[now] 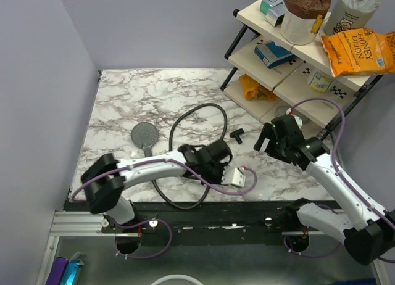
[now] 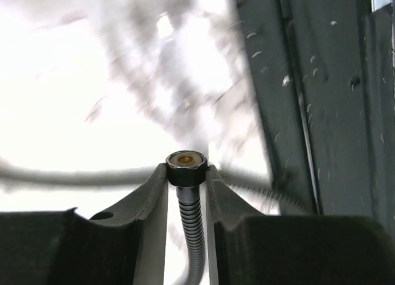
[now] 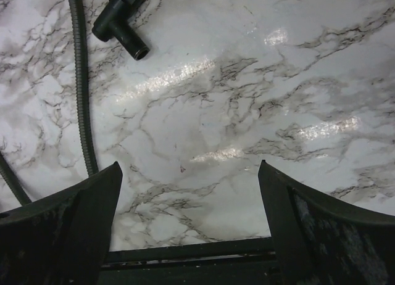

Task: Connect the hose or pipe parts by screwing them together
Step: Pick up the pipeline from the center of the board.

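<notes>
Robot lab, marble table (image 1: pixel 123 106), snack-stocked shelf (image 1: pixel 250 55)

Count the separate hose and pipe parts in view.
3: shower head at left; hose looped mid-table, its nut in the left gripper; small black fitting to its right.

Grey shower head (image 1: pixel 144 136) lies face-up; black hose (image 1: pixel 203 105) loops beside it, nut (image 2: pixel 186 160) pinched between left fingers (image 2: pixel 148 189).

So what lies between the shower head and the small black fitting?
A loop of the black hose crosses that stretch; the top view shows it.
</notes>
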Robot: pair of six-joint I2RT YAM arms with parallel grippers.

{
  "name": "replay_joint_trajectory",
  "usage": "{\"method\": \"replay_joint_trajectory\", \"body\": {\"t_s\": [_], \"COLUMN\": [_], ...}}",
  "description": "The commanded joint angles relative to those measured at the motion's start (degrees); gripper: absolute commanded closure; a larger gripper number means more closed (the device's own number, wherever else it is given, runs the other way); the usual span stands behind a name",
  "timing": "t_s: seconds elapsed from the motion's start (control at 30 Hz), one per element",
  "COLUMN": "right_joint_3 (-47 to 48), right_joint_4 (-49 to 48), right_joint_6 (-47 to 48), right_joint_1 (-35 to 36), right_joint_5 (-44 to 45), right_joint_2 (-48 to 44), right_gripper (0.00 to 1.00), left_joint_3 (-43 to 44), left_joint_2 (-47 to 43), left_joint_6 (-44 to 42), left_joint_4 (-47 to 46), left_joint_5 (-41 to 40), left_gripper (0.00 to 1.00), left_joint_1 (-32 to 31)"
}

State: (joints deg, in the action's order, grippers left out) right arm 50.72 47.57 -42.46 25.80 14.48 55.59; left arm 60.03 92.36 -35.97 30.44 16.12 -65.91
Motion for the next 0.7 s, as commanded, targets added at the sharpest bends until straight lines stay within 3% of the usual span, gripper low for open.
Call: {"method": "replay_joint_trajectory", "body": {"t_s": [0.0, 0.13, 0.3, 0.43, 0.67], "right_joint_3": [4.56, 10.18, 13.62, 17.11, 30.12], "right_joint_4": [-1.26, -1.52, -6.16, -9.69, -1.08], "right_joint_6": [-1.48, -2.72, -7.46, -12.99, -18.45], "right_joint_1": [-0.14, -0.14, -0.14, -0.14, -0.05], "right_joint_5": [-2.96, -8.31, -11.93, -9.21, -3.77], "right_joint_2": [7.32, 18.12, 26.75, 31.58, 45.38], "right_gripper": [0.00, 0.00, 0.00, 0.02, 0.07], "left_joint_3": [9.39, 15.37, 9.24, 5.20, -1.14], "left_joint_2": [-15.43, -21.86, -36.70, -41.55, -52.18], "left_joint_6": [3.88, 5.47, 3.97, 5.90, 9.24], "left_joint_4": [11.03, 19.82, 18.78, 19.57, 14.13], "left_joint_5": [4.70, 7.43, 11.12, 14.63, 16.84], "left_gripper": [1.00, 1.00, 1.00, 1.00, 1.00], "left_joint_1": [8.94, 13.52, 14.23, 14.49, 14.49]}}
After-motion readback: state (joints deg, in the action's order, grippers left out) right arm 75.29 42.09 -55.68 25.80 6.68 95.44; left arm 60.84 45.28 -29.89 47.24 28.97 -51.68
